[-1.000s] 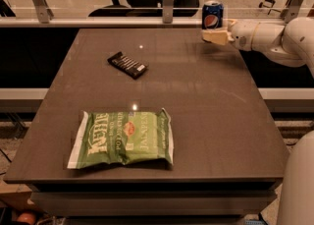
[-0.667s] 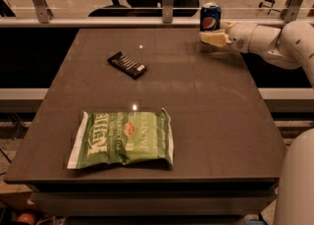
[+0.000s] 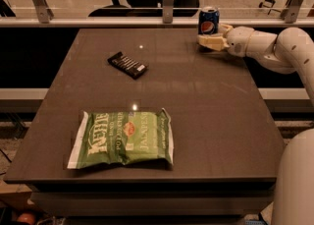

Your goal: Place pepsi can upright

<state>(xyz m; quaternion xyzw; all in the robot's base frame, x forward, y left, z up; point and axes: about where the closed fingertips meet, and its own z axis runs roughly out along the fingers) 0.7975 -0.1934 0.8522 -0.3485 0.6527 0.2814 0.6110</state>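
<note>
1 pepsi can (image 3: 208, 18) stands upright at the far right edge of the table (image 3: 206, 121). i see my gripper (image 3: 211, 36) reaching in from the right, jaws pinching the can's base. nearer me lie a black packet (image 3: 127, 65) and a green chip bag (image 3: 122, 139).

A green chip bag (image 3: 122, 138) lies flat on the near left of the desk (image 3: 216, 116). A black striped packet (image 3: 127, 65) lies farther back, well apart from it. The jaws are at the desk's far right edge.
</note>
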